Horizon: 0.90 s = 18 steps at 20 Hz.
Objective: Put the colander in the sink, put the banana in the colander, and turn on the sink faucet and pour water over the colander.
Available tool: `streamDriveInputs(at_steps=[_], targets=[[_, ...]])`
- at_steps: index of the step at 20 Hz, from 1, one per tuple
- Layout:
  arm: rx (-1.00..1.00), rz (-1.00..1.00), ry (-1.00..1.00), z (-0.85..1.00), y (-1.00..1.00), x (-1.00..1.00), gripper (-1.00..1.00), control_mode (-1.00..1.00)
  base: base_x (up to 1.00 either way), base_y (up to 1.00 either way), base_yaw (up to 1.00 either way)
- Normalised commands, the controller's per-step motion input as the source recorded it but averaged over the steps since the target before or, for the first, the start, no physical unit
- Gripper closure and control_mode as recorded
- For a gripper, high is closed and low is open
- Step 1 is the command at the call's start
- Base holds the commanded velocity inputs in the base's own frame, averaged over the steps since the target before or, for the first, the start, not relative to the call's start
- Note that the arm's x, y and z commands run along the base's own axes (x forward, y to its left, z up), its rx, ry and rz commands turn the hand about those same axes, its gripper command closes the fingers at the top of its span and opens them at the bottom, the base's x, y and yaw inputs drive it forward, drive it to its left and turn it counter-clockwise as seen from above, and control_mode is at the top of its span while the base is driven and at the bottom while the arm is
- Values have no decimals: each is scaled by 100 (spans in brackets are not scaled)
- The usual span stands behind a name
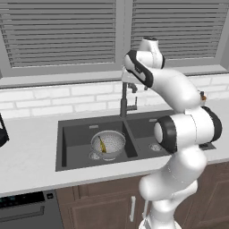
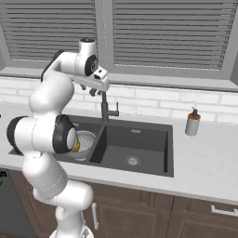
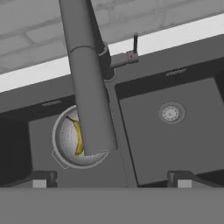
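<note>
The gripper [image 3: 111,180] hangs above the sink faucet [image 3: 89,87] with its jaws spread wide apart, holding nothing and touching nothing; in the hand view its two dark fingertips [image 3: 40,179] stand far to either side, with the faucet's spout running up between them. In the left base view the gripper [image 1: 130,86] sits just over the top of the gooseneck. The faucet's small side lever [image 3: 133,49] stands to one side of the stem. Below, the colander [image 3: 70,139] rests in the left basin of the sink [image 3: 192,144], close to the divider, left of the end of the spout. The banana [image 3: 78,138] lies inside the colander. A soap dispenser [image 2: 192,122] stands on the counter [image 2: 209,158] right of the sink.
</note>
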Motion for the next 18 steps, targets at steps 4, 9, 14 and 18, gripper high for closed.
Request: streamDriveInputs(at_steps=[4,9,14,18], targets=[[-5,3,2,0,0,24,-100,-100,0,0,0],[-4,5,7,0,0,37,-100,-100,0,0,0],[0,7,13,0,0,49,-100,-100,0,0,0],[0,7,15,-1,0,38,-100,-100,0,0,0]])
